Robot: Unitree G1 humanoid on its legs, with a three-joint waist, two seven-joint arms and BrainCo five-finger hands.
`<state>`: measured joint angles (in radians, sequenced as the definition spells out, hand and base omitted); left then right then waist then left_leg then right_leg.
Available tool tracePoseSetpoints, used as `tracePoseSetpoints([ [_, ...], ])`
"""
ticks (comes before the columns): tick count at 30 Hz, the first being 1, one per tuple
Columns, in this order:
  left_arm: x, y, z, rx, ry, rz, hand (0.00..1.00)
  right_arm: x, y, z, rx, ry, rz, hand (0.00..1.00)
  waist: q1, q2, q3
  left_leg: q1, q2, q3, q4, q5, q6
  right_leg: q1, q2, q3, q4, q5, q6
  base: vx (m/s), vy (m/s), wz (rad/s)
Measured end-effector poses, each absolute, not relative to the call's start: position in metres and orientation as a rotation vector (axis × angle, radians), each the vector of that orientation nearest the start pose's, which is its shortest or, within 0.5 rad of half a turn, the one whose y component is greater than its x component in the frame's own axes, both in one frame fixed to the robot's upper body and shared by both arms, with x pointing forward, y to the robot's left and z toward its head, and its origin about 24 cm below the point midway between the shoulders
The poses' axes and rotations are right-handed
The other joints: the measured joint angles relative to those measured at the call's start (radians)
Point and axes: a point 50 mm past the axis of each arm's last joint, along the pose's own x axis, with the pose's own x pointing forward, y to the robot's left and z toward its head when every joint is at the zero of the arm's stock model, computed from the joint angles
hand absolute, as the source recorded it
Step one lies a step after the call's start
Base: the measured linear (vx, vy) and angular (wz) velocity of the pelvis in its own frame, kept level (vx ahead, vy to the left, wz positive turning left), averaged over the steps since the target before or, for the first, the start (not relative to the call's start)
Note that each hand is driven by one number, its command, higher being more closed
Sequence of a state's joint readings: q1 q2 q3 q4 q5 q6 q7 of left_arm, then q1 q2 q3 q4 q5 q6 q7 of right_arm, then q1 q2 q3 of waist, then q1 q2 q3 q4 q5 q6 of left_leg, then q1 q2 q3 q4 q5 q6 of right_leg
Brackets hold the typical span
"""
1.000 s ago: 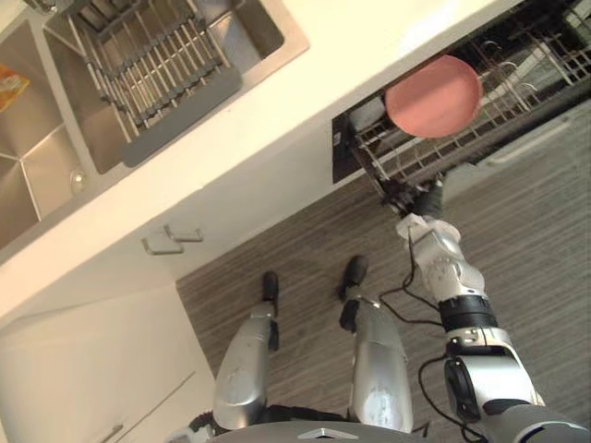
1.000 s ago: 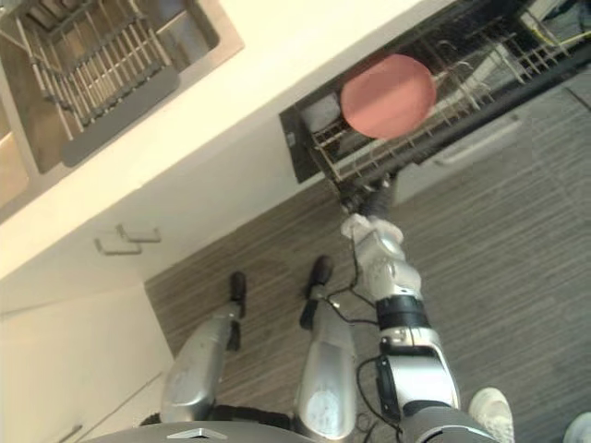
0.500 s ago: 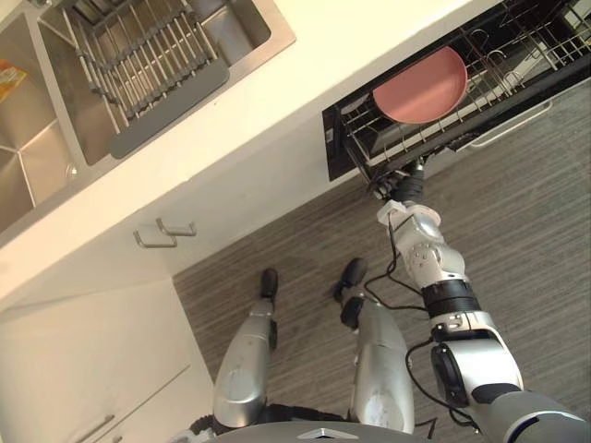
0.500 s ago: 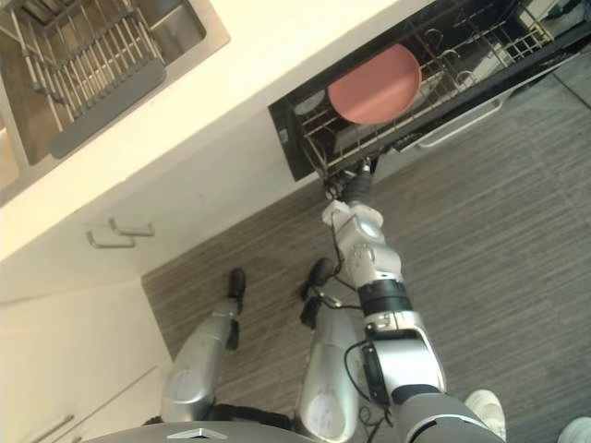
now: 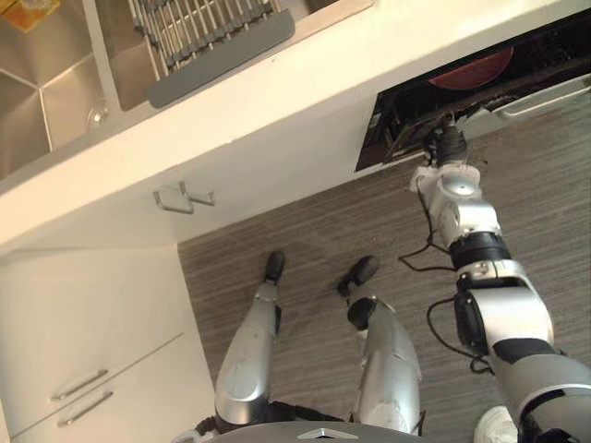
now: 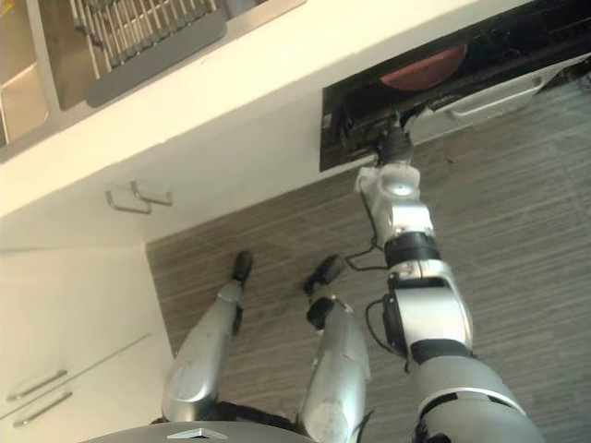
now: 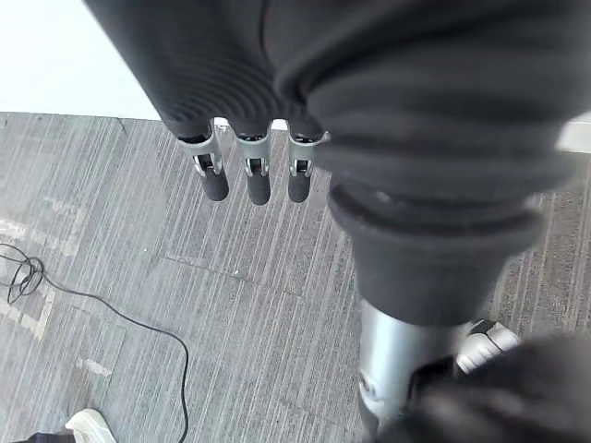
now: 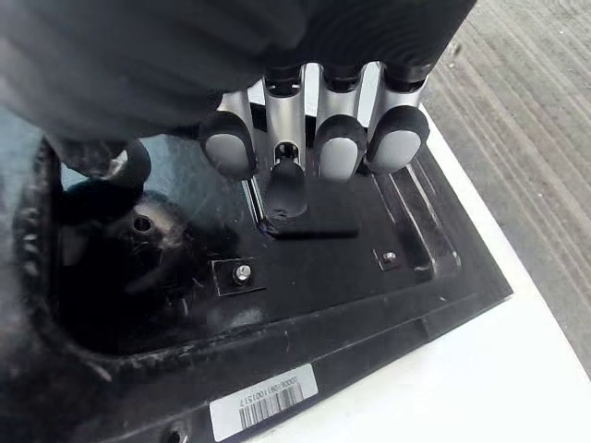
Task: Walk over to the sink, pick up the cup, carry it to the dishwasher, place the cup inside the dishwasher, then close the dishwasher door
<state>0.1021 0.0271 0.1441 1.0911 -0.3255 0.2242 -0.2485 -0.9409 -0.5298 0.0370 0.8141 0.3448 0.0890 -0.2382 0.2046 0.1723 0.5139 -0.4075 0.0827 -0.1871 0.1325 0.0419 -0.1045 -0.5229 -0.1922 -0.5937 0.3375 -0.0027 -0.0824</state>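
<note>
From the head camera, a cream bench [image 5: 277, 106] runs slantwise across the top of the scene. A steel sink [image 5: 55, 101] is set into it, and a wire dish rack [image 5: 199, 20] with a grey edge rests across the sink. Below the bench are pale cupboard fronts with two metal handles [image 5: 185, 197], and lower down, drawers [image 5: 92, 369] with bar handles. The floor [image 5: 305, 231] is grey striped planking, and a person's white shoe [image 5: 494, 426] shows at its lower edge.

The dishwasher [image 5: 397, 129] sits under the bench on the robot's right. Its white door [image 5: 545, 97] stands partly open, leaving a dark gap. In that gap a reddish plate [image 5: 471, 69] stands inside. The right arm stretches up to the gap, with the right robot hand [image 5: 451, 143] at the door's upper edge. Where the cup is cannot be told from these views.

In the left wrist view, the left robot hand [image 7: 258, 180] hangs over the striped floor, well apart from the dishwasher. Its fingers are straight and relaxed, and it grasps nothing.

In the right wrist view, the right robot hand's fingers [image 8: 342, 143] are bent, pads turned back toward the wrist. They sit close over the door's black inner panel [image 8: 314, 268]. One fingertip reaches further toward the panel than the rest. The hand is loosely clenched with nothing between fingers and thumb. A barcode label [image 8: 263, 403] is stuck near the panel's white border.
</note>
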Motion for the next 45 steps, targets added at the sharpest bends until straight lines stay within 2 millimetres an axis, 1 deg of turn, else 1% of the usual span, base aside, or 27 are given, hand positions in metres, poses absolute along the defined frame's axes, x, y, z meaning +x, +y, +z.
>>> tracePoseSetpoints([
  [1, 0.063, 0.158, -0.172, -0.561, 1.296, 0.123, 0.00, 0.394, -0.262, 0.198, -0.122, -0.110, -0.376, 1.00, 0.014, 0.001, 0.000, -0.016, 0.006, -0.017, 0.006, 0.000, 0.001, -0.002, 0.014, -0.006, -0.015, 0.004, 0.006, -0.03, -0.041, 0.09],
  [5, 0.064, 0.158, -0.172, -0.556, 1.283, 0.119, 0.00, 0.393, -0.271, 0.206, -0.145, -0.153, -0.399, 1.00, 0.045, 0.001, -0.001, -0.044, 0.007, -0.063, 0.008, 0.000, 0.001, -0.002, 0.021, -0.034, -0.022, 0.009, 0.013, -0.03, -0.044, 0.33],
  [6, 0.065, 0.158, -0.172, -0.559, 1.272, 0.112, 0.00, 0.393, -0.275, 0.217, -0.152, -0.175, -0.413, 1.00, 0.060, 0.001, -0.001, -0.060, 0.015, -0.066, 0.008, 0.000, 0.001, -0.004, 0.025, -0.051, -0.034, 0.009, 0.013, -0.03, -0.034, 0.21],
  [8, 0.065, 0.158, -0.172, -0.558, 1.269, 0.112, 0.00, 0.394, -0.276, 0.226, -0.161, -0.196, -0.420, 1.00, 0.071, 0.001, -0.001, -0.072, 0.018, -0.075, 0.005, 0.000, 0.001, -0.008, 0.033, -0.056, -0.049, 0.010, 0.015, -0.04, -0.031, 0.12],
  [9, 0.065, 0.159, -0.172, -0.557, 1.268, 0.114, 0.00, 0.394, -0.279, 0.235, -0.159, -0.215, -0.446, 1.00, 0.081, 0.002, -0.001, -0.086, 0.019, -0.092, 0.006, 0.000, 0.001, -0.011, 0.044, -0.059, -0.058, 0.017, 0.024, -0.04, -0.027, 0.13],
  [12, 0.066, 0.159, -0.172, -0.558, 1.261, 0.114, 0.00, 0.390, -0.287, 0.243, -0.174, -0.253, -0.471, 1.00, 0.089, 0.002, -0.002, -0.101, 0.023, -0.096, 0.014, 0.000, 0.001, -0.012, 0.051, -0.065, -0.075, 0.016, 0.027, -0.05, -0.023, 0.02],
  [13, 0.067, 0.159, -0.171, -0.560, 1.249, 0.119, 0.00, 0.389, -0.288, 0.254, -0.174, -0.290, -0.476, 1.00, 0.109, 0.006, -0.004, -0.119, 0.044, -0.102, 0.020, 0.001, -0.016, -0.043, 0.053, -0.031, 0.017, 0.014, 0.011, -0.04, -0.076, -0.05],
  [14, 0.069, 0.161, -0.171, -0.557, 1.243, 0.123, 0.00, 0.387, -0.292, 0.254, -0.179, -0.289, -0.488, 1.00, 0.105, 0.007, -0.005, -0.127, 0.033, -0.102, 0.025, 0.013, -0.036, -0.047, 0.047, 0.021, 0.053, -0.034, -0.002, -0.03, -0.087, 0.10],
  [15, 0.072, 0.162, -0.170, -0.558, 1.223, 0.125, 0.00, 0.385, -0.296, 0.259, -0.186, -0.300, -0.505, 1.00, 0.110, 0.011, -0.007, -0.137, 0.034, -0.110, 0.025, 0.023, -0.036, -0.057, 0.053, 0.001, 0.041, -0.030, -0.021, -0.02, -0.098, 0.23],
  [16, 0.074, 0.161, -0.170, -0.560, 1.217, 0.121, 0.00, 0.384, -0.298, 0.265, -0.185, -0.323, -0.523, 1.00, 0.125, 0.011, -0.007, -0.160, 0.040, -0.116, 0.021, 0.044, -0.012, -0.068, 0.056, -0.026, 0.022, -0.029, -0.017, -0.04, -0.063, 0.05],
  [17, 0.074, 0.160, -0.170, -0.562, 1.218, 0.120, 0.00, 0.384, -0.298, 0.269, -0.184, -0.334, -0.523, 1.00, 0.128, 0.011, -0.007, -0.174, 0.041, -0.116, 0.021, 0.045, -0.004, -0.074, 0.060, -0.027, 0.012, -0.030, -0.013, -0.06, -0.057, -0.17],
  [18, 0.074, 0.157, -0.170, -0.570, 1.216, 0.118, 0.00, 0.385, -0.295, 0.276, -0.184, -0.350, -0.518, 1.00, 0.133, 0.018, -0.012, -0.188, 0.058, -0.118, 0.013, 0.037, 0.012, -0.077, 0.075, -0.035, 0.005, -0.044, 0.024, -0.07, -0.093, -0.12],
  [19, 0.076, 0.158, -0.170, -0.574, 1.204, 0.124, 0.00, 0.383, -0.297, 0.278, -0.207, -0.354, -0.537, 1.00, 0.139, 0.017, -0.012, -0.188, 0.056, -0.106, 0.004, 0.033, -0.030, -0.098, 0.048, 0.035, 0.148, -0.089, -0.007, -0.07, -0.115, 0.03],
  [20, 0.080, 0.159, -0.169, -0.595, 1.181, 0.144, 0.00, 0.381, -0.302, 0.280, -0.215, -0.358, -0.554, 1.00, 0.144, 0.020, -0.013, -0.188, 0.057, -0.115, 0.002, 0.057, -0.028, -0.089, 0.057, 0.022, 0.116, -0.096, -0.026, -0.05, -0.111, 0.07],
  [22, 0.080, 0.158, -0.169, -0.610, 1.176, 0.150, 0.00, 0.381, -0.300, 0.287, -0.202, -0.378, -0.567, 1.00, 0.155, 0.020, -0.013, -0.214, 0.060, -0.116, 0.006, 0.089, -0.007, -0.091, 0.055, -0.015, 0.103, -0.094, -0.024, -0.05, -0.013, -0.10],
  [26, 0.085, 0.163, -0.167, -0.658, 1.124, 0.209, 0.00, 0.379, -0.304, 0.293, -0.161, -0.390, -0.592, 1.00, 0.149, 0.020, -0.013, -0.221, 0.067, -0.111, -0.017, 0.081, -0.005, -0.086, 0.057, -0.044, 0.068, -0.079, 0.000, -0.03, 0.041, 0.04],
  [27, 0.085, 0.163, -0.167, -0.659, 1.123, 0.209, 0.00, 0.378, -0.305, 0.293, -0.160, -0.389, -0.594, 0.00, 0.151, 0.020, -0.013, -0.222, 0.067, -0.108, -0.012, 0.092, -0.007, -0.085, 0.054, -0.047, 0.069, -0.079, 0.001, -0.01, 0.072, 0.00],
  [32, 0.092, 0.164, -0.164, -0.679, 1.078, 0.231, 0.00, 0.378, -0.307, 0.290, -0.112, -0.380, -0.593, 0.00, 0.139, 0.019, -0.013, -0.204, 0.056, -0.083, -0.013, 0.117, -0.001, -0.079, 0.026, -0.048, 0.093, -0.073, 0.010, 0.01, 0.057, 0.00],
  [33, 0.094, 0.164, -0.164, -0.683, 1.069, 0.230, 0.00, 0.378, -0.309, 0.285, -0.091, -0.371, -0.594, 0.00, 0.137, 0.019, -0.013, -0.191, 0.052, -0.083, -0.013, 0.117, -0.001, -0.070, 0.020, -0.047, 0.100, -0.077, 0.004, 0.03, 0.015, 0.14],
  [36, 0.100, 0.162, -0.162, -0.708, 1.040, 0.216, 0.00, 0.376, -0.309, 0.254, 0.005, -0.342, -0.588, 0.00, 0.113, 0.012, -0.013, -0.128, 0.039, -0.079, -0.016, 0.113, -0.006, -0.017, 0.002, -0.040, 0.125, -0.101, 0.005, 0.06, 0.007, 0.11],
  [37, 0.099, 0.163, -0.162, -0.715, 1.032, 0.212, 0.00, 0.373, -0.302, 0.230, 0.032, -0.337, -0.558, 0.00, 0.099, -0.006, -0.012, -0.092, 0.038, -0.069, -0.016, 0.103, -0.011, 0.013, 0.001, -0.028, 0.129, -0.112, 0.009, 0.06, 0.008, -0.08],
  [39, 0.098, 0.172, -0.162, -0.694, 1.027, 0.222, 0.00, 0.371, -0.282, 0.199, 0.043, -0.311, -0.473, 0.00, 0.071, -0.037, -0.013, -0.050, 0.038, -0.056, -0.015, 0.090, -0.017, 0.048, 0.002, -0.015, 0.124, -0.118, 0.011, 0.07, 0.011, -0.14],
  [41, 0.095, 0.188, -0.159, -0.651, 1.000, 0.247, 0.00, 0.355, -0.245, 0.126, 0.031, -0.175, -0.354, 0.00, 0.020, -0.093, -0.014, 0.037, 0.040, -0.031, -0.019, 0.064, -0.016, 0.133, 0.008, -0.002, 0.101, -0.127, 0.025, 0.12, 0.025, -0.17],
  [42, 0.095, 0.192, -0.158, -0.645, 0.986, 0.257, 0.00, 0.348, -0.237, 0.104, 0.022, -0.121, -0.334, 0.00, 0.010, -0.108, -0.013, 0.063, 0.040, -0.024, -0.023, 0.057, -0.015, 0.155, 0.009, 0.006, 0.095, -0.129, 0.029, 0.11, 0.035, -0.24],
  [43, 0.092, 0.200, -0.157, -0.630, 0.978, 0.285, 0.00, 0.329, -0.224, 0.061, -0.006, 0.000, -0.307, 0.00, -0.009, -0.133, -0.021, 0.109, 0.040, -0.003, -0.034, 0.045, -0.016, 0.193, 0.011, 0.017, 0.082, -0.130, 0.040, 0.14, 0.062, -0.21],
  [44, 0.089, 0.207, -0.156, -0.616, 0.979, 0.306, 0.00, 0.306, -0.217, 0.022, -0.026, 0.120, -0.300, 0.00, -0.026, -0.143, -0.027, 0.147, 0.040, 0.004, -0.035, 0.032, -0.026, 0.235, 0.022, 0.035, 0.058, -0.125, 0.057, 0.14, 0.062, -0.18],
  [45, 0.087, 0.208, -0.156, -0.615, 0.981, 0.313, 0.00, 0.292, -0.215, 0.002, -0.028, 0.187, -0.301, 0.00, -0.036, -0.149, -0.030, 0.167, 0.038, 0.009, -0.036, 0.027, -0.026, 0.257, 0.023, 0.041, 0.047, -0.122, 0.064, 0.15, 0.083, -0.19],
])
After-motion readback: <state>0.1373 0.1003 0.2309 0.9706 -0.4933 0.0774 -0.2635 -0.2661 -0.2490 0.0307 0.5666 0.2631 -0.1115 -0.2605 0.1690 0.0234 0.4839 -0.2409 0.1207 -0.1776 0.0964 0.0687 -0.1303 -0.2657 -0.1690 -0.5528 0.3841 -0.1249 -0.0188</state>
